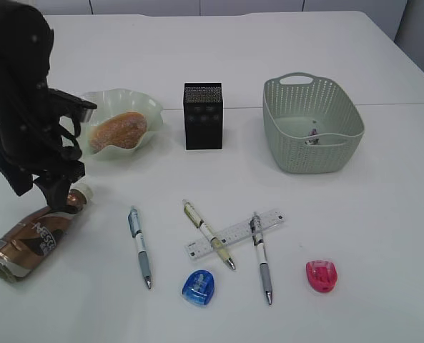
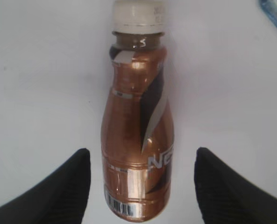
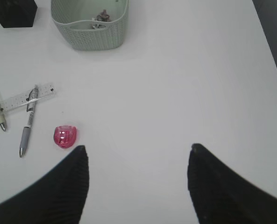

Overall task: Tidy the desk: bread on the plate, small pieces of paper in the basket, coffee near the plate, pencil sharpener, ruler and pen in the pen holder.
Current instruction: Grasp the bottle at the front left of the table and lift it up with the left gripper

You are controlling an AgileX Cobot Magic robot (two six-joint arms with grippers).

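left gripper hangs with its two black fingers spread wide, one on each side of the lying brown shiny coffee bottle with the white swirl label; neither finger touches it in the left wrist view. the bottle's white cap points away from the gripper, its barcode end lies nearest between the fingers. in the exterior view the same bottle lies on the large plain white desk under the black left arm.

beyond the left gripper and a little to its right sits the pale green wavy-rimmed plate with the oval golden-brown bread on it. further right stands the black square mesh pen holder, then the grey-green perforated plastic basket with small crumpled pieces of paper inside.

right gripper also hovers with fingers spread apart, nothing between them, over bare desk. ahead of it to the left lies a pink pencil sharpener, and further left a grey-tipped pen resting across the whitish flat ruler. a yellowish pen also crosses the ruler, a blue-banded pen lies apart between it and the bottle, and a blue pencil sharpener lies near the ruler's end.
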